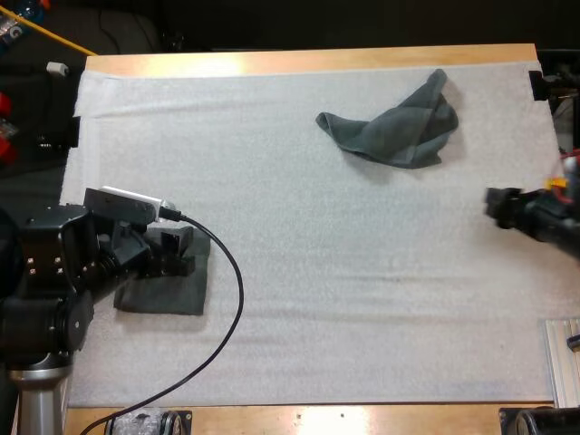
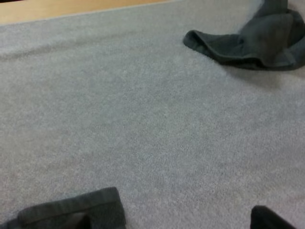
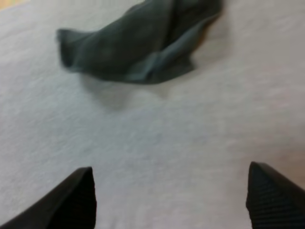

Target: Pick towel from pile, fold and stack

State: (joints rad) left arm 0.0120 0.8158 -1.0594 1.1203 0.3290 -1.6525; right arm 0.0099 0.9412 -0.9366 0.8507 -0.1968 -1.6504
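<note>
- The folded towel (image 1: 177, 290) lies flat on the near-left of the mat (image 1: 317, 299), probably as the base of the stack.
- The left hand (image 1: 174, 252) hangs over its far edge with fingers spread. It seems to have let go, though one finger blurs into the cloth.
- The crumpled towel (image 1: 394, 127) lies at the far right, well apart.
- The right hand (image 3: 169, 200) faces it with fingers apart and empty, moving well clear of it.
</note>
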